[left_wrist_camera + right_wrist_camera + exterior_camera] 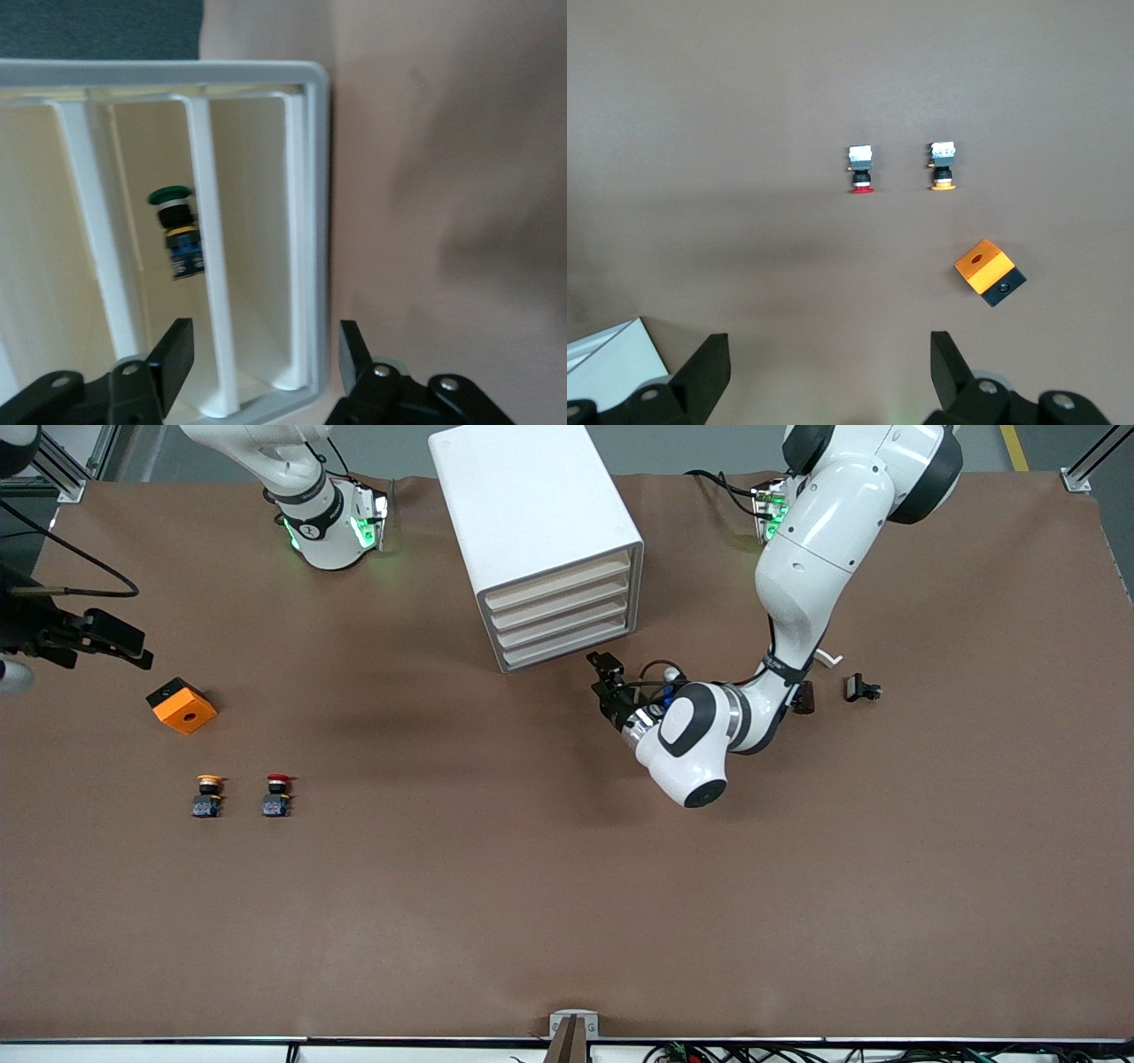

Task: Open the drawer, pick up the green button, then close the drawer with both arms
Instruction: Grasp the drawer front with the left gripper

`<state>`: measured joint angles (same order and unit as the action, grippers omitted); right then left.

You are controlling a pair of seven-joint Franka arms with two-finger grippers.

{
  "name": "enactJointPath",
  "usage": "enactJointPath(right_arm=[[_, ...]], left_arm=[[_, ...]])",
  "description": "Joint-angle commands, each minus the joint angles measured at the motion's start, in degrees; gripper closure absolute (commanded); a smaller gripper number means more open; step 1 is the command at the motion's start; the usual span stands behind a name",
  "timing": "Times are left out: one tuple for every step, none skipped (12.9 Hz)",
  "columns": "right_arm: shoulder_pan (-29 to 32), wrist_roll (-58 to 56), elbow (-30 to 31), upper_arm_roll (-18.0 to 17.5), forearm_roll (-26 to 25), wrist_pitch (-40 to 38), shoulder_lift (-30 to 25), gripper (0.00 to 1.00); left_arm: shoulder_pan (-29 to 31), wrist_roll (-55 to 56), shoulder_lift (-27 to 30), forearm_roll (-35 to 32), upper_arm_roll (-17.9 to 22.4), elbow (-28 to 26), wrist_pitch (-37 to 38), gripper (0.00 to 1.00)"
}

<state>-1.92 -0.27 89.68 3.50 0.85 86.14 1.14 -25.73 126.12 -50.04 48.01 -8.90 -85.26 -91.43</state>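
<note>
Green button (pixel 174 232) is seen only in the left wrist view, inside the cabinet (pixel 540 540) on a drawer (pixel 133 292), long axis along the drawer dividers. Left gripper (pixel 606 682), fingers spread, is held at the drawer fronts. Right gripper (pixel 828 372), spread, is waiting over the bench (pixel 567 886).

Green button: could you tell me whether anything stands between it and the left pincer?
Yes: the green button lies inside the white cabinet, drawers all shut; cream front strips stand before the open left pincer. The open right pincer waits above the table.
</note>
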Motion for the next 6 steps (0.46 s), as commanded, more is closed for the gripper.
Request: enactJointPath(right_arm=[[0.2, -1.0, -1.0, -0.1, -0.2, -0.4, 2.7, 0.00], [0.2, -1.2, -1.2, -0.1, -0.4, -0.1, 2.9, 0.00], [0.4, -1.3, -1.3, -0.1, -0.7, -0.1, 3.4, 0.00], [0.4, -1.4, -1.3, -0.1, -1.5, 0.0, 3.9, 0.00], [0.5, -1.3, -1.3, -0.1, -2.4, 0.1, 4.3, 0.00], [0.3, -1.3, -1.3, -0.1, -3.0, 0.0, 5.4, 0.00]], left_arm=[[-2.7, 2.4, -0.6, 1.6, 0.3, 1.5, 3.1, 0.26], [-3.1, 2.4, -0.7, 1.7, 0.3, 1.3, 3.4, 0.29], [-3.8, 2.4, -1.1, 1.7, 0.3, 1.2, 3.7, 0.39], [-3.7, 1.3, -1.4, 1.7, 0.3, 1.1, 5.3, 0.46], [-3.3, 0.1, -1.9, 1.7, 0.3, 1.1, 6.3, 0.47], [-3.8, -0.3, -2.1, 1.8, 0.3, 1.1, 6.4, 0.51]])
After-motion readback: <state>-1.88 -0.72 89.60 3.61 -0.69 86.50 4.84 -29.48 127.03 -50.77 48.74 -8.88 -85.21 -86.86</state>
